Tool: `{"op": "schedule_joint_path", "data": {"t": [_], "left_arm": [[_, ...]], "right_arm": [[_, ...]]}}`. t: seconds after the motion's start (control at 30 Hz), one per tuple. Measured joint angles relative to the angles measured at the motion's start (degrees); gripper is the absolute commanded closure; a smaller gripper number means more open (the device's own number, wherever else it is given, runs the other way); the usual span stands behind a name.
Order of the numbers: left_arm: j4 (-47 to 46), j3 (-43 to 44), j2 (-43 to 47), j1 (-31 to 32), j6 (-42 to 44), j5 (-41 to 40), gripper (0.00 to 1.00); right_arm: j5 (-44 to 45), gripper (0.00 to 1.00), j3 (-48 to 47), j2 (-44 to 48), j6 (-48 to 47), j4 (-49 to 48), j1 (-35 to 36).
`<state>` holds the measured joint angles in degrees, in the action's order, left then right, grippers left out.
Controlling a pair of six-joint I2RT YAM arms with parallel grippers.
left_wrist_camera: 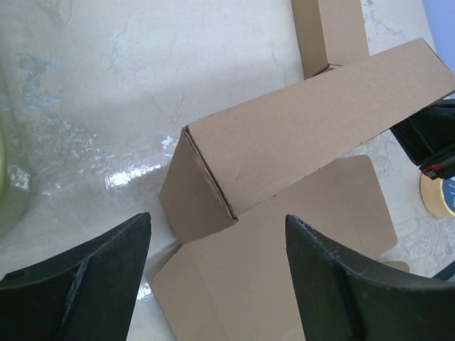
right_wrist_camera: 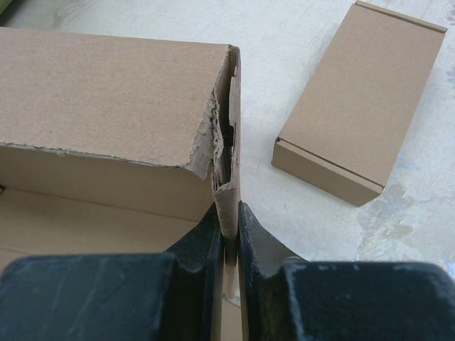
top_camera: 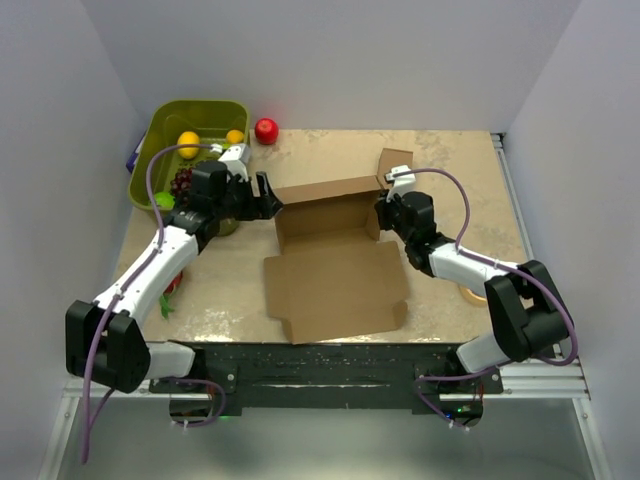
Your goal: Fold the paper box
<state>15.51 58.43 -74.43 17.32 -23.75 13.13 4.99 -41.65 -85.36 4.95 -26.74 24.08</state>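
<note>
Cardboard takes up the middle of the surface: the paper box (top_camera: 335, 270) lies between the two arms. Its broad near panel is flat, and its long far wall stands upright along the far edge.

The right tool (right_wrist_camera: 229, 227) is clenched on the right end of that wall, pinching the ragged, doubled cardboard edge between its jaws. Judging by the grip, it pins the corner so the wall stays up while the other end is worked.

The left tool (left_wrist_camera: 217, 220) is released, jaws wide apart with nothing between them. It hangs just beside the wall's left end, where a short side flap stands tilted at the corner. It looks placed to press or tuck that flap.

Counted: one paper box and two tools. One smaller closed cardboard box (right_wrist_camera: 362, 99) lies flat to the far right, apart from the fold. One green bin (top_camera: 165, 120) of fruit sits at the far left, and one red apple (top_camera: 266, 130) lies just beside it on the surface.
</note>
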Motion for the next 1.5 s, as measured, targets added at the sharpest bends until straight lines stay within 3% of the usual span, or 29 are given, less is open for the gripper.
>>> {"op": "schedule_joint_path", "data": {"t": [0.4, 0.9, 1.13, 1.27, 1.37, 1.5], "left_arm": [[-6.3, 0.1, -5.2, -2.4, 0.4, 4.5, 0.38], [-14.8, -0.5, -7.2, -3.8, -1.3, 6.0, 0.35], [-16.3, -1.1, -7.9, -4.7, -2.2, 6.5, 0.41], [-16.7, -2.2, -8.6, -4.8, -2.7, 7.8, 0.51], [-18.7, -2.4, -9.3, -4.9, -3.4, 9.5, 0.55], [-19.9, -2.8, -9.4, -4.9, -3.7, 10.4, 0.57]], "right_arm": [[0.1, 0.98, 0.0, 0.0, -0.1, 0.6, 0.0], [0.0, 0.98, 0.0, 0.2, 0.0, 1.4, 0.0], [0.1, 0.98, 0.0, 0.3, 0.0, 1.7, 0.2], [0.3, 0.98, 0.0, 0.3, 0.2, 1.8, 0.3], [0.4, 0.94, 0.0, 0.3, 0.4, 1.8, 0.3], [0.5, 0.80, 0.0, 0.3, 1.0, 1.9, 0.3]]}}
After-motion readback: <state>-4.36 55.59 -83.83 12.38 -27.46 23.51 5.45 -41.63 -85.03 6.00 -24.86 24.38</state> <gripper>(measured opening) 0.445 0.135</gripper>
